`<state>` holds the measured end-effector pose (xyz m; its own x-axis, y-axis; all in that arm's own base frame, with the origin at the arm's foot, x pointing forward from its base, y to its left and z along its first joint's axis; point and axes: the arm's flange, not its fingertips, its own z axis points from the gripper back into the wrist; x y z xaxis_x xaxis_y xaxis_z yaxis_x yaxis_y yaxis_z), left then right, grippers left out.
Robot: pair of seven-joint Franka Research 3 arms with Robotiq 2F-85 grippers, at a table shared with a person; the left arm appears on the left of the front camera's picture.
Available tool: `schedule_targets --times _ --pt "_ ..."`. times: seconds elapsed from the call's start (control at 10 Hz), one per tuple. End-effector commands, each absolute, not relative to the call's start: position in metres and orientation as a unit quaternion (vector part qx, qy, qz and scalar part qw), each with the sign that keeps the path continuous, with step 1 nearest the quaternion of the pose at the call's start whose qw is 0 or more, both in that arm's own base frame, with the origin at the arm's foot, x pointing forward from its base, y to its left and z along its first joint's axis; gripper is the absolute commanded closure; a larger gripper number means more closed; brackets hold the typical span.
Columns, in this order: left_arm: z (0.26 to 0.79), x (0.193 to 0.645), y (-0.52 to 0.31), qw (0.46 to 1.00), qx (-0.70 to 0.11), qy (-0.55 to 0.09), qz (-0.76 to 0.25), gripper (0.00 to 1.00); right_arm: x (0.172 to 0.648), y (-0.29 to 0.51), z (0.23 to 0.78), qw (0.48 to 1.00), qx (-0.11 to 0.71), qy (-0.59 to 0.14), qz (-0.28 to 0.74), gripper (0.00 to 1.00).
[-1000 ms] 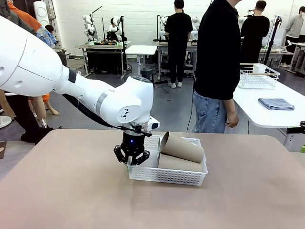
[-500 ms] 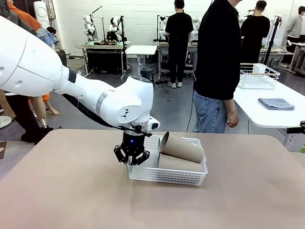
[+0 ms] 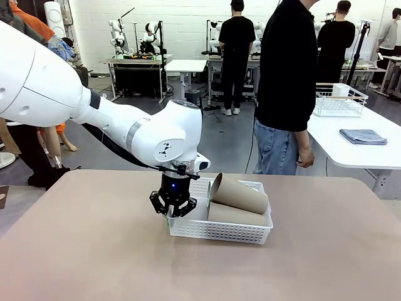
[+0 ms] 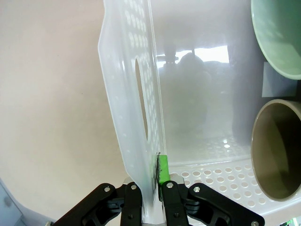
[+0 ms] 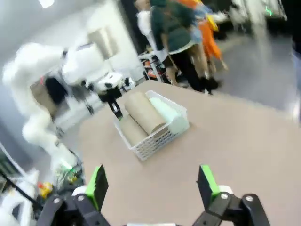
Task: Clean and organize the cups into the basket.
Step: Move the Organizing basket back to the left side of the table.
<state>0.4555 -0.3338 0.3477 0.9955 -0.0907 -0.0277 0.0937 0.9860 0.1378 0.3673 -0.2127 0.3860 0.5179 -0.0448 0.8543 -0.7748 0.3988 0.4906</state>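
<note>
Green pads [image 4: 162,169] of L gripper [image 4: 151,181] pinched on end wall of shallow white lattice-sided plastic basket [image 4: 129,94], just below handle cut-out. Inside basket w/ mouths toward that wall: tan-brown tapered matte cup [image 4: 277,150], pale mint green cup [image 4: 280,37]; second tan cup [image 3: 238,193] stacked across top. R gripper [image 5: 153,186] spread wide, empty, well apart from basket. Judged step: holding basket still by wall. Best kept level, held steady w/ firm pinch; thin wall flexes, top cup may roll off.

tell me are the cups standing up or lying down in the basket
Lying down: the cups rest on their sides in the basket.
</note>
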Motion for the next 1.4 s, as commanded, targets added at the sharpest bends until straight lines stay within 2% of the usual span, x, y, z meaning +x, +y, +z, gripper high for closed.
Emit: schedule_targets --times 0.0,0.1,0.2,0.3,0.6,0.7,0.9,1.1,1.3 --pt "0.343 0.452 -0.334 0.996 0.074 0.014 -0.05 1.0 0.355 -0.227 0.38 0.762 0.518 -0.368 0.125 0.0" --pt "0.343 0.452 -0.334 0.996 0.074 0.014 -0.05 1.0 0.346 -0.238 0.374 0.784 0.513 -0.338 0.089 0.0" --pt "0.343 0.452 -0.334 0.996 0.074 0.014 -0.05 1.0 0.336 -0.246 0.377 0.775 0.525 -0.343 0.073 0.0" --pt "0.343 0.452 -0.334 0.996 0.074 0.014 -0.05 1.0 0.352 -0.238 0.373 0.767 0.512 -0.36 0.137 0.0" --pt "0.343 0.452 -0.334 0.996 0.074 0.014 -0.05 1.0 0.346 -0.246 0.372 0.775 0.516 -0.349 0.108 0.0" --pt "0.343 0.452 -0.334 0.996 0.074 0.014 -0.05 1.0 0.338 -0.251 0.379 0.751 0.616 -0.235 0.034 0.0" --pt "0.343 0.452 -0.334 0.996 0.074 0.014 -0.05 1.0 0.33 -0.265 0.386 0.733 0.671 -0.112 -0.03 0.0" --pt "0.343 0.452 -0.334 0.996 0.074 0.014 -0.05 1.0 0.331 -0.275 0.383 0.712 0.695 -0.05 -0.082 0.0" --pt "0.343 0.452 -0.334 0.996 0.074 0.014 -0.05 1.0 0.338 -0.276 0.373 0.747 0.651 -0.037 -0.132 0.0"
